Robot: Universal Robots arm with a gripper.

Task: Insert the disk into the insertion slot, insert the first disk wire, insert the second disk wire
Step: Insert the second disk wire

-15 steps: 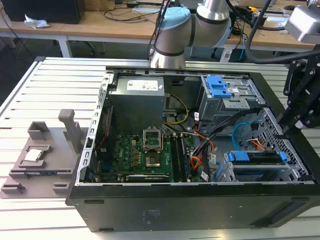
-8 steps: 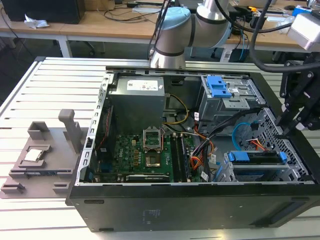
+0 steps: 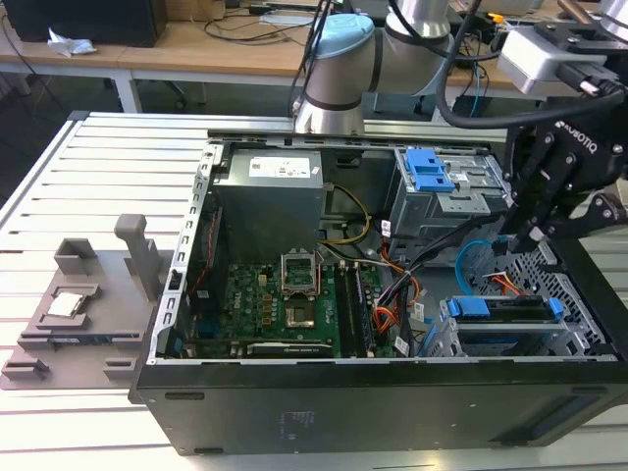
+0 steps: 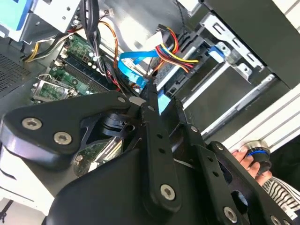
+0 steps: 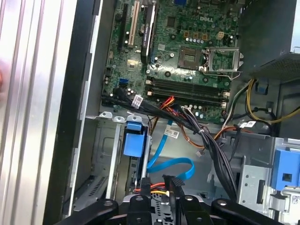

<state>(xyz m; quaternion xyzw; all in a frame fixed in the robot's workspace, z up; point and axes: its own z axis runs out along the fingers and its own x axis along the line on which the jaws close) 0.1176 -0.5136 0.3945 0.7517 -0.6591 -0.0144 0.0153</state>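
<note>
Find the table (image 3: 98, 167) carrying an open computer case (image 3: 343, 402), its insertion slot (image 3: 471, 343) in the corner toward the exterior view's right. Find the disk (image 3: 505, 306) seated in that slot, blue carrier tabs at both ends. Just above, find the gripper (image 3: 525, 235) part open near the end of the looping light-blue second disk wire (image 4: 133, 65), beside orange and red wires (image 4: 171, 49).

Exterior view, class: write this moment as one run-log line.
disk: in the drive cage | gripper: above the cage, close to the blue cable | blue cable: looped beside the cage
</note>
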